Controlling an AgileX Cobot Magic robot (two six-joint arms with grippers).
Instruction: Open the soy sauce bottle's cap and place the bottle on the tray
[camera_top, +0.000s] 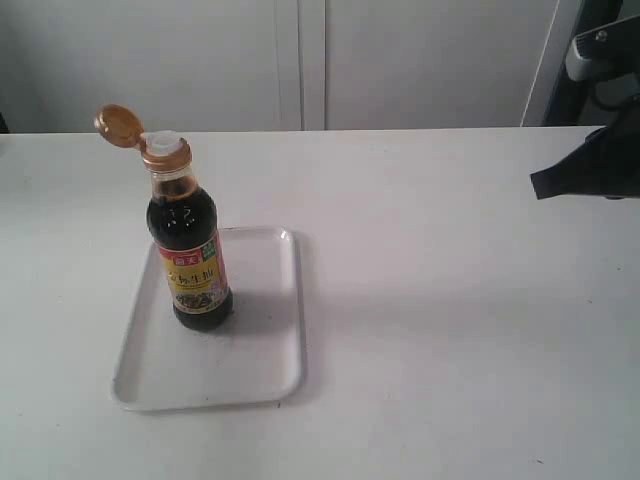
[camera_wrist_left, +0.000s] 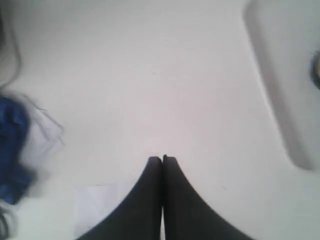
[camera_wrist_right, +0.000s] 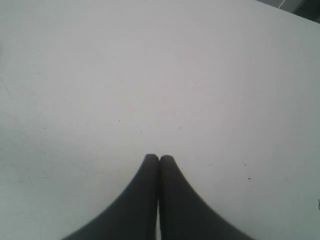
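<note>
On the tray (camera_top: 262, 350): bottle (camera_top: 190, 250) stood upright, cap (camera_top: 120, 122) flipped open.
Left gripper (camera_wrist_left: 162, 159): pressed together, empty, near tray, apart from bottle.
Right gripper (camera_wrist_right: 159, 158): pressed together, empty, well apart from bottle.

One soy sauce bottle (camera_top: 190, 255), one cap (camera_top: 120, 124), one tray (camera_top: 268, 345), two tools (camera_wrist_left: 162, 159) (camera_wrist_right: 159, 158).

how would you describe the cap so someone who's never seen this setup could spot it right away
On the white table, find the flat white tray at the exterior view's left, with the soy sauce bottle standing upright on it. The cap is flipped open at the top of the bottle's neck, beside the white spout. It is the only small, round, orange-brown piece in sight.
</note>
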